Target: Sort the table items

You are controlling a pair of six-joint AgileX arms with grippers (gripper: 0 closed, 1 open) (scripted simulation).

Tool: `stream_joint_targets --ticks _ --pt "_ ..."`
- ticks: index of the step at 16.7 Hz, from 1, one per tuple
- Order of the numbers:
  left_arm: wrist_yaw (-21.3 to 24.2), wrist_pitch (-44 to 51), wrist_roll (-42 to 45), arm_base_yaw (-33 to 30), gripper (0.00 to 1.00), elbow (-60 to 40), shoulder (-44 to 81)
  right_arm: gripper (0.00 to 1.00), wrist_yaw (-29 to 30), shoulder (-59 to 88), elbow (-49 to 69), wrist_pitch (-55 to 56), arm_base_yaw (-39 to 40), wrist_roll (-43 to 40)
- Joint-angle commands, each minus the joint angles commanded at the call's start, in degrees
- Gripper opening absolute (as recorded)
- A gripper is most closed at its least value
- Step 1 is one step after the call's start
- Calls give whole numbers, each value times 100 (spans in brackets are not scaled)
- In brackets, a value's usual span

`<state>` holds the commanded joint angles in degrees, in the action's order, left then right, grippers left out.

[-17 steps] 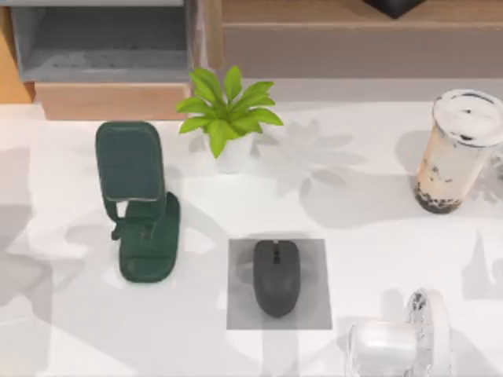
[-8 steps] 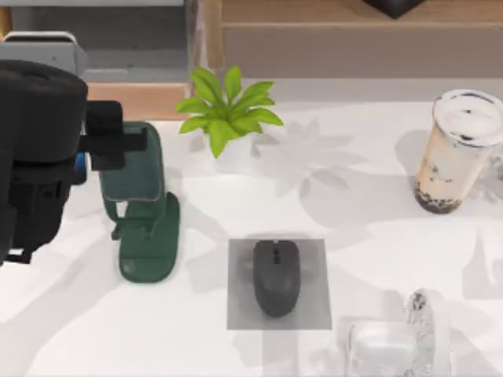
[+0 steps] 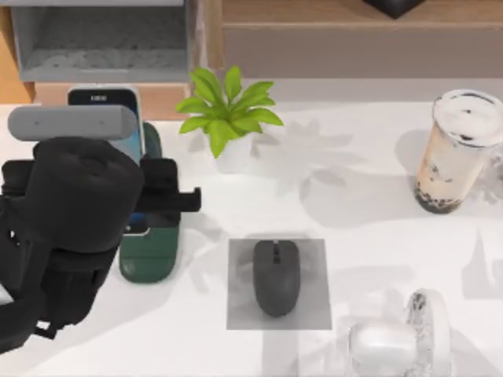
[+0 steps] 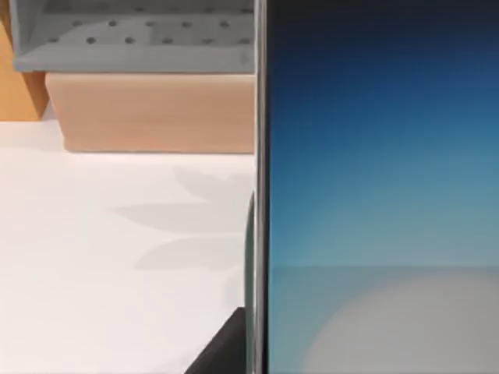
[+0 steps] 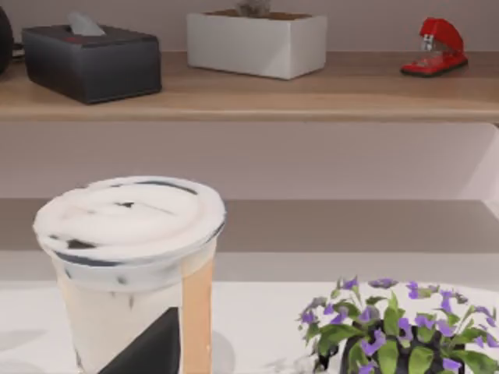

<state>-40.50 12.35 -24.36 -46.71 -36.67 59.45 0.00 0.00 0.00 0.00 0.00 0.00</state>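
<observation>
On the white-edged smartphone with a blue glowing screen point(image 3: 106, 102), a small dark mark near the top edge is seen in the top view, but it cannot be read as writing. No brand or label can be made out on any other item. The phone is at the left pincer, in front of the dark green phone stand point(image 3: 153, 251) at the left side of the large white desk point(image 3: 354, 220), partly covered by the black left arm; in the left wrist view its blue screen point(image 4: 382, 156) is seen very close. The left pincer point(image 3: 169, 200) is held just at the stand; whether its fingers are apart or together cannot be told.

The dark grey oval computer mouse point(image 3: 276, 276) is laid on a small grey square pad point(image 3: 314, 310) near the middle of the desk. The clear cup of beige milk tea with black pearls point(image 3: 454, 153) is stood upright at the right side, with a white domed lid. In the right wrist view the cup point(image 5: 132, 265) is seen close, beside a purple-flowered plant point(image 5: 398, 327). A small green potted plant point(image 3: 228, 118) is set behind the mouse.
</observation>
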Motion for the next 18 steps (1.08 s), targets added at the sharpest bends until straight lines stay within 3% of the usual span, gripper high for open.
stream_joint_targets --ticks 5,12,15,18 --pt "133 -174 26 -130 0 -23 71 100 0 0 0 0 0 0" --pt "1140 -1485 165 -1195 0 -30 237 100 0 0 0 0 0 0" --pt "1185 -1702 338 -1037 0 56 239 100 0 0 0 0 0 0" --pt "961 -1627 480 -464 0 148 326 100 0 0 0 0 0 0"
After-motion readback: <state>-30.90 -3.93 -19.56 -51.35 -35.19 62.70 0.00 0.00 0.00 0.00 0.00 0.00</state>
